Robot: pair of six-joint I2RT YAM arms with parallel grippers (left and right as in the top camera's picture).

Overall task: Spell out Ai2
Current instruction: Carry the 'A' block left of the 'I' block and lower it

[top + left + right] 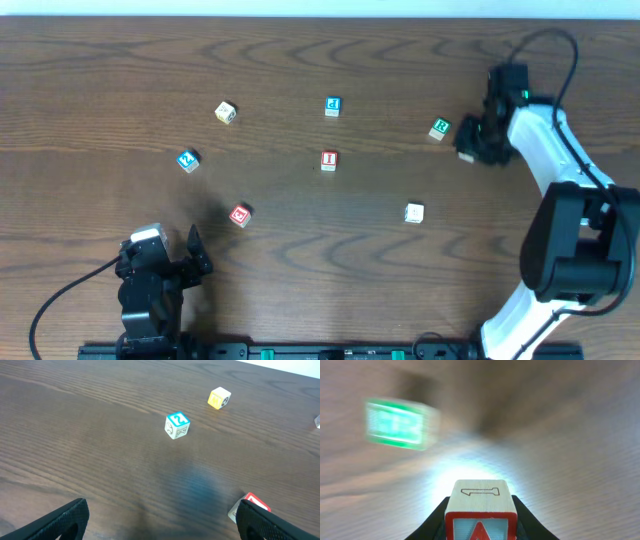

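Red-edged block (pixel 480 502) sitting clamped in right gripper (pixel 480 527), seemingly A, held for placing first in row; green block (pixel 396 425) lying near. Left gripper (pixel 162 517) waiting, fingers apart.

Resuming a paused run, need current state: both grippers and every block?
left gripper: open, empty
right gripper: shut on held block
held block: clamped between right fingers, probably the A
2 block: loose, 2 up
I block: loose, I up
P block: loose
R block: loose
yellow block: loose
red block: loose
white block: loose
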